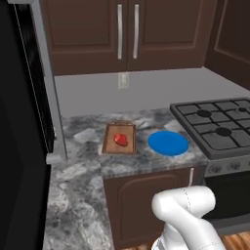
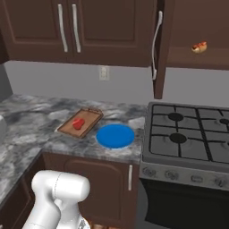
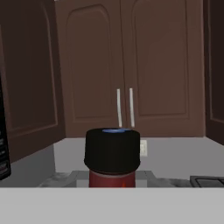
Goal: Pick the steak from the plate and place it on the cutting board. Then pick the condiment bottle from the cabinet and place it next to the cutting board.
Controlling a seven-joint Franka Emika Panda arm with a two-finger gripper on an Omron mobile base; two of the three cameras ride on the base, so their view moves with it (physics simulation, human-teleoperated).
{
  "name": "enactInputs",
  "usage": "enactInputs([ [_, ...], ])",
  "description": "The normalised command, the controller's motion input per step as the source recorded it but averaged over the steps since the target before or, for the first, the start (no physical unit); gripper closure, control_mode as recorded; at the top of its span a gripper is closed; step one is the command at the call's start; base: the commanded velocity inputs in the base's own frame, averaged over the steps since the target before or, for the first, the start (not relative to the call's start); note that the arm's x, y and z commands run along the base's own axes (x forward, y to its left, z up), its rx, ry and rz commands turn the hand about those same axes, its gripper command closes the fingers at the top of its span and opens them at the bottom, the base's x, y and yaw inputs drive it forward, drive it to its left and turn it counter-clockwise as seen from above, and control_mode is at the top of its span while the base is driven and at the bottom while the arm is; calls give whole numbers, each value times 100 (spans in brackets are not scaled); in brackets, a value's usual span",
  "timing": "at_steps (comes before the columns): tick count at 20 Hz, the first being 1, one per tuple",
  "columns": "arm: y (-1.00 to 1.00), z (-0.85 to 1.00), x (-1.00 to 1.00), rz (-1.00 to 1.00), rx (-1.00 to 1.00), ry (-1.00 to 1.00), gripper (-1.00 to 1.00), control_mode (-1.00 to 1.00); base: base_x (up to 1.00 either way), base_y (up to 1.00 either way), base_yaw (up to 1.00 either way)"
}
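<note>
**Bottle in hand, board still ahead**

The steak (image 1: 120, 139) lies on the cutting board (image 1: 118, 145), with the blue plate (image 1: 168, 143) bare just beside it on the counter (image 1: 83, 161). The fingers are clenched on the condiment bottle (image 3: 112, 157), held upright, black cap on top. The board lies ahead and below, under the closed cabinet (image 3: 124, 65) doors; the open spot appears to be on the board's far side from the plate

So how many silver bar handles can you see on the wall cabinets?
3: a pair on the closed doors above the cutting board, one on the open door beside the stove; others may be hidden.
</note>
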Motion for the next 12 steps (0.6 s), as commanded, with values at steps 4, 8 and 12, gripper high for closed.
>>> enactInputs([
  [4, 0, 0, 0, 0, 0, 0, 100, 100, 43, 28, 0],
  [8, 0, 0, 0, 0, 0, 0, 100, 100, 42, 24, 0],
  [12, 0, 0, 0, 0, 0, 0, 100, 100, 41, 21, 0],
])
